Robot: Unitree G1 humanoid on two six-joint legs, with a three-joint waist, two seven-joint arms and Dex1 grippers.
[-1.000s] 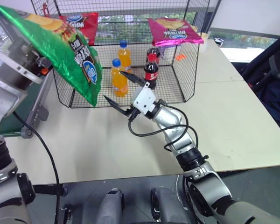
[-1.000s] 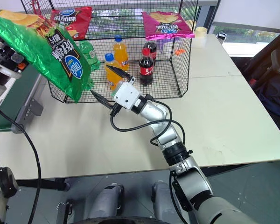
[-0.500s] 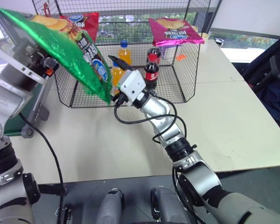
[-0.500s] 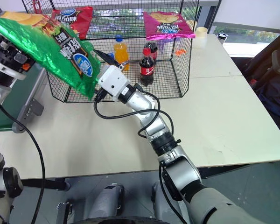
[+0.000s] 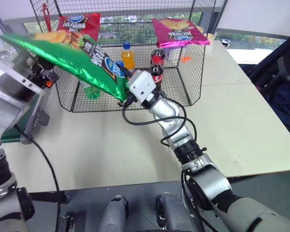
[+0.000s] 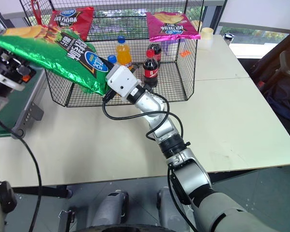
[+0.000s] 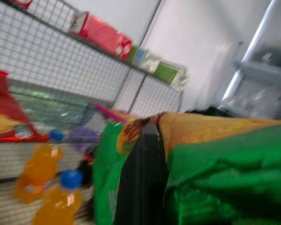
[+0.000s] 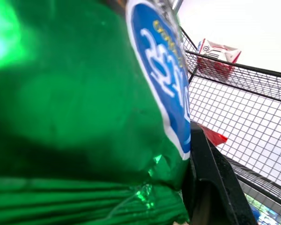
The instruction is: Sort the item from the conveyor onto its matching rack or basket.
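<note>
Green crisp bag (image 5: 72,55) stretched in air before wire rack (image 5: 183,82) front edge, left gripper (image 7: 145,154) and right gripper (image 6: 108,89) both pinching it. Risk: opposite pulls may tear bag.

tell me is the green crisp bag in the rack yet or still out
Out. The green crisp bag hangs stretched in the air before the black wire rack, with left gripper and right gripper shut on opposite ends.

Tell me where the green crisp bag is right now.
The green crisp bag hangs in the air at the left of the head views, stretched between the left hand and the right hand, just in front of the black wire rack.
</note>
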